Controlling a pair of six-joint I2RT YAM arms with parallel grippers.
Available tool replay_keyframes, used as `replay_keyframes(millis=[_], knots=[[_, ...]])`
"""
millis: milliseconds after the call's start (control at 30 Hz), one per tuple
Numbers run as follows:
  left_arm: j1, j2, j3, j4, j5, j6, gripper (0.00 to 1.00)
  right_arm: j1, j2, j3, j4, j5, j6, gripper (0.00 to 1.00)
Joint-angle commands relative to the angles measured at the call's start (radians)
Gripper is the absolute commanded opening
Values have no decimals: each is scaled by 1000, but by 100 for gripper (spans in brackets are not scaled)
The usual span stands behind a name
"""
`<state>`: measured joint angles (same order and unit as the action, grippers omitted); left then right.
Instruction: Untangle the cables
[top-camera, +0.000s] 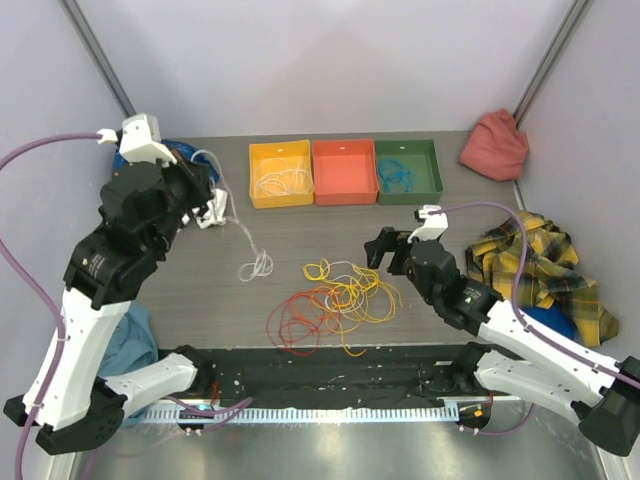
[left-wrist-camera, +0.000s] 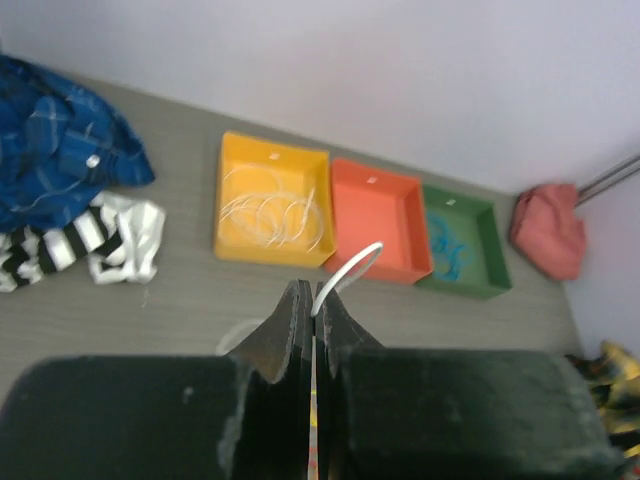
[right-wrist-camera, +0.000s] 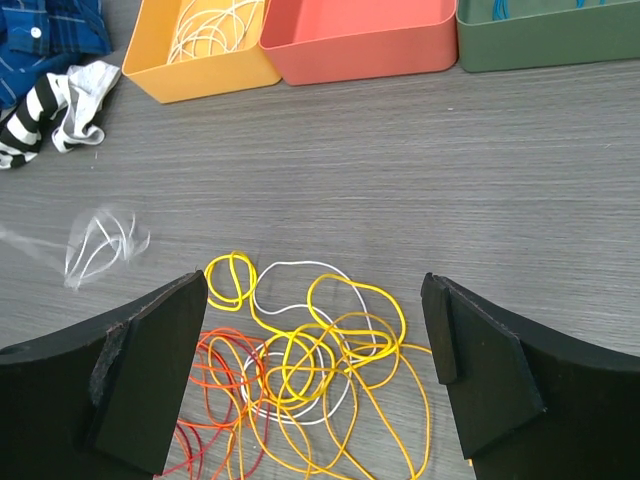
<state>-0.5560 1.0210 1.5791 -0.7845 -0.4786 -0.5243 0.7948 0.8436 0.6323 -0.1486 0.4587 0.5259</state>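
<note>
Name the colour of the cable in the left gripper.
White; the cable shows best from the top view.

Three bins (top-camera: 345, 171), two arms (top-camera: 110, 260), one tangle (top-camera: 345, 295), one separate white cable (top-camera: 258, 262).

You have a grey wood-grain table (top-camera: 300, 235) boxed in by plain pale lilac panels: a back wall (top-camera: 330, 60) and a side wall on either hand. A grey metal post (top-camera: 100, 60) slants up the rear left corner and a second post (top-camera: 548, 60) up the rear right. Toward your table's far edge three trays sit side by side: yellow tray (top-camera: 281, 203), orange tray (top-camera: 345, 198), green tray (top-camera: 408, 196). A red cloth (top-camera: 495, 145) lies in the far right corner, a plaid cloth (top-camera: 540, 265) by the right wall, a blue cloth (top-camera: 135, 345) at the left. The light is soft and even.
</note>
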Motion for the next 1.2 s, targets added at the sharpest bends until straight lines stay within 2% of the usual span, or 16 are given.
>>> replay_keyframes(millis=[0,100,133,233,400,567,733,900,1167], knots=[[-1,36,-120,1,112,-70,0,0,28,-17,72,-41,9,98],[1,-25,-296,157,182,-147,0,0,83,-11,106,-112,42,98],[1,-32,-301,162,198,-151,0,0,110,-11,131,-171,46,98],[-5,-19,-255,163,207,-123,0,15,153,-11,205,-250,40,98],[-10,-38,-174,160,135,-85,0,84,366,93,237,-290,11,98],[-10,-71,-166,23,-11,-91,0,127,521,167,313,-261,39,98],[-10,-127,-241,-90,-156,-126,0,127,652,240,349,-210,34,97],[-12,-168,-310,-136,-183,-155,0,123,808,360,363,-229,13,95],[-10,-193,-294,-168,-226,-144,0,110,1094,602,293,-184,-84,90]])
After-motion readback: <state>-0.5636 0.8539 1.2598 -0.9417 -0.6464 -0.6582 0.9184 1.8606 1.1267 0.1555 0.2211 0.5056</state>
